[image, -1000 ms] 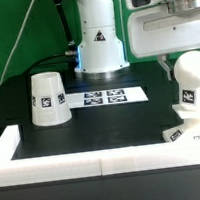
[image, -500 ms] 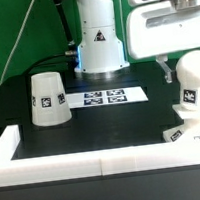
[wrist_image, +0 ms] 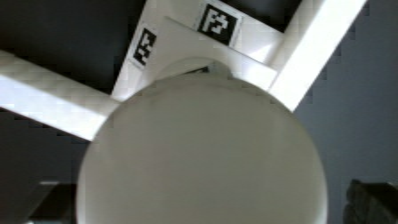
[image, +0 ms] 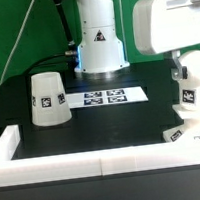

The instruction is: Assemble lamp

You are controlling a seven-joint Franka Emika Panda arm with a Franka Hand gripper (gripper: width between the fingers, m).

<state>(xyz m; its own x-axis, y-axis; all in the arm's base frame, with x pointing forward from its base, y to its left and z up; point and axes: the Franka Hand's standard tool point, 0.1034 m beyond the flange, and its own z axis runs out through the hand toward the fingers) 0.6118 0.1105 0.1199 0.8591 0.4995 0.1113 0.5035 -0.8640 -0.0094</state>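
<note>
- While the claw (image: 183, 66) hangs right at the bulb (image: 195, 85), we see the bulb standing upright just below it, on the flat base (image: 179, 133) beneath both.
- From the wrist, the bulb's rounded top (wrist_image: 205, 150) fills the lower middle of the picture, so we judge the claw to be roughly centred over it.
- One dark finger (image: 175, 71) shows just beside the bulb. The claw stands wide and is not yet pressing on the bulb.
- To do this step well, we would keep the claw square over the bulb, grip it evenly across its round sides, and turn or press without tipping the base.
- The shade (image: 48, 99) sits well apart from the claw, towards the exterior view's left, open end down on the tabletop (image: 91, 124).
- The marker board (image: 108, 95) lies between the shade and the claw.
- Whether the bulb is fully seated in the base is hard to make out. The base is partly cut off at the picture's edge, and the wrist view shows only blurred tagged white pieces past the bulb.
</note>
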